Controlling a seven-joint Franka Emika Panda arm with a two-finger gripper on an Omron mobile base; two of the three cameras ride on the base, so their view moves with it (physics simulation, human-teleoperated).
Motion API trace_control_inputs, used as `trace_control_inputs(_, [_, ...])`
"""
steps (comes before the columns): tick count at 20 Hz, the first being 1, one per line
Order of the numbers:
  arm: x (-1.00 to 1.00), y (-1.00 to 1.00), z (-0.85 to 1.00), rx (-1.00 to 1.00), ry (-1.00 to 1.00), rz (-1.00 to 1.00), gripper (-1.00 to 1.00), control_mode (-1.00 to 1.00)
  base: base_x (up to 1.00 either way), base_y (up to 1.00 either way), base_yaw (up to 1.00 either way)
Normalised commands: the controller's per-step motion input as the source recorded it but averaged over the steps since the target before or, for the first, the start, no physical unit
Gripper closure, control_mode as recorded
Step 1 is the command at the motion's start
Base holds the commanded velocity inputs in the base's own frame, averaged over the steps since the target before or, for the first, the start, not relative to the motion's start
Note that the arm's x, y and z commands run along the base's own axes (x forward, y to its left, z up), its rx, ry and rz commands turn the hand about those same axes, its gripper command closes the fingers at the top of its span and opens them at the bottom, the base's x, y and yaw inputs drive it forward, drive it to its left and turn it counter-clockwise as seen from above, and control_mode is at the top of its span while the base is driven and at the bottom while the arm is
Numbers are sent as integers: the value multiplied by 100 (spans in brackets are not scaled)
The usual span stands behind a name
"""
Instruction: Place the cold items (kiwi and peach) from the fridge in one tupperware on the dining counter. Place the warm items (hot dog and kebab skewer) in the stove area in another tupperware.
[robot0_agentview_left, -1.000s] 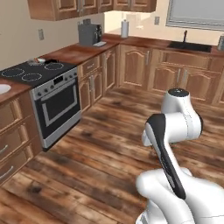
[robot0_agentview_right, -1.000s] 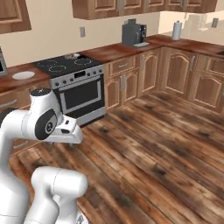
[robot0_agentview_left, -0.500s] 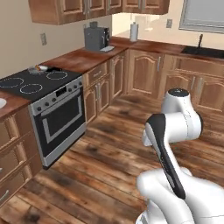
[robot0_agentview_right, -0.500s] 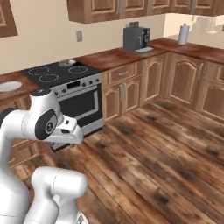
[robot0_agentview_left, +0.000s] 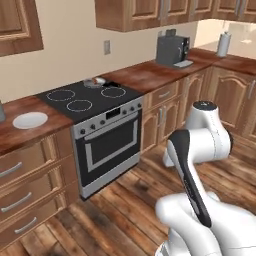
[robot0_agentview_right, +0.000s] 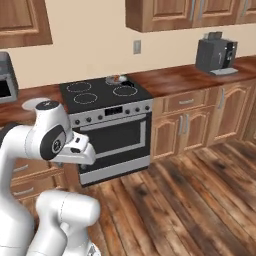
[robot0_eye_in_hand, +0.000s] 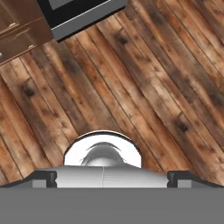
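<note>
The stove area is ahead: a black glass cooktop (robot0_agentview_left: 90, 97) with ring burners over a steel oven front (robot0_agentview_right: 112, 142), between reddish wood countertops (robot0_agentview_left: 145, 75). A few small objects (robot0_agentview_left: 95, 81) lie at the cooktop's back edge, too small to name; they also show as small objects (robot0_agentview_right: 116, 78) from the right. My arm is folded close to the base. My gripper (robot0_eye_in_hand: 113, 177) points down at the wood floor, open with nothing between its fingertips. Kiwi, peach, fridge, dining counter, tupperware, hot dog and kebab skewer are out of view or not identifiable.
A white plate (robot0_agentview_left: 30, 120) lies on the counter left of the stove. A dark coffee machine (robot0_agentview_left: 172, 49) and a paper towel roll (robot0_agentview_left: 223, 44) stand on the counter to the right. Lower cabinets line both walls. Wood floor (robot0_agentview_right: 190, 200) lies before the oven.
The whole picture has shifted: the base has driven and turned toward the stove, which is now nearer and more central. The arm's pose and the open gripper are the same.
</note>
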Motion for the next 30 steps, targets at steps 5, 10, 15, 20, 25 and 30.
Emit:
trace_control_inputs(5, [0, 0, 0, 0, 0, 0, -100, 100, 37, -4, 25])
trace_control_inputs(10, [0, 0, 0, 0, 0, 0, -100, 100, 58, -30, 26])
trace_control_inputs(15, [0, 0, 0, 0, 0, 0, -100, 100, 59, -74, 32])
trace_control_inputs(20, [0, 0, 0, 0, 0, 0, -100, 100, 35, -81, 29])
trace_control_inputs(25, [0, 0, 0, 0, 0, 0, -100, 100, 36, -53, 29])
trace_control_inputs(30, [0, 0, 0, 0, 0, 0, -100, 100, 56, -23, 48])
